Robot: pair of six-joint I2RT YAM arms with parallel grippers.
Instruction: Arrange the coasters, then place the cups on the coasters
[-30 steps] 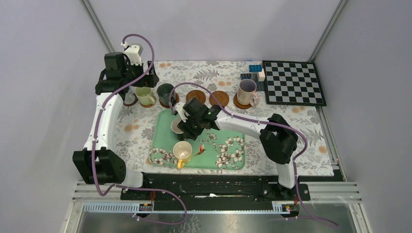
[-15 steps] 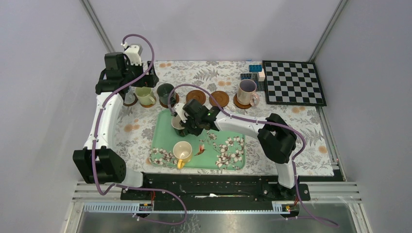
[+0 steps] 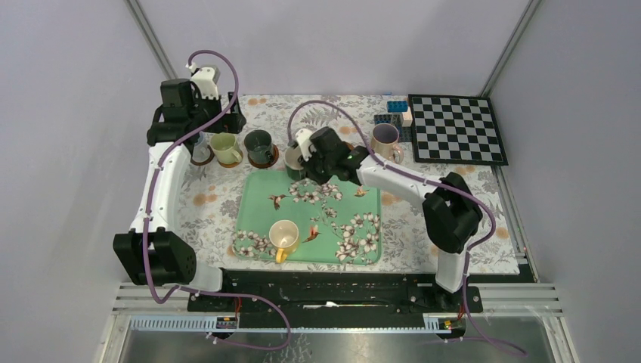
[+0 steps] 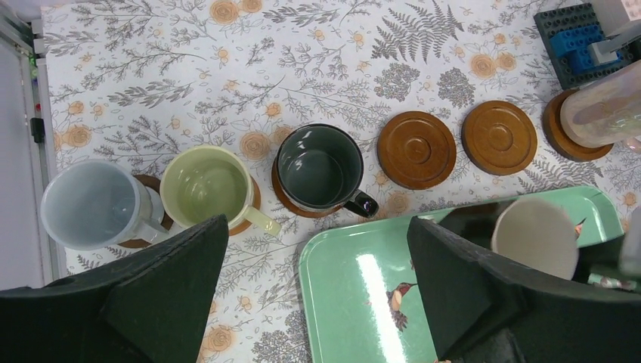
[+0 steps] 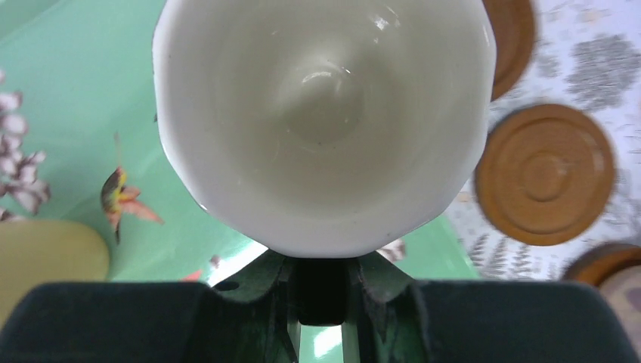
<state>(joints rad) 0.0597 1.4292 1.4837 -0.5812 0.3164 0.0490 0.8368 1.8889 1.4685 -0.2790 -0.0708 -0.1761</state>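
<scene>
Right gripper (image 5: 321, 295) clamps the cream cup (image 5: 321, 113), handle hidden under its rim; left gripper (image 4: 316, 253) wide apart; six cups (image 3: 261, 145), six coasters (image 4: 416, 149), two bare.

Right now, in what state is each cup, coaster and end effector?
Pink cup, on coaster.
Dark green cup, on coaster.
Olive cup, on coaster.
Pale blue cup, on coaster.
Yellow cup, upright on tray.
Cream cup, held over tray edge.
Two middle coasters, empty.
Left end effector, open.
Right end effector, shut on cream cup.
</scene>
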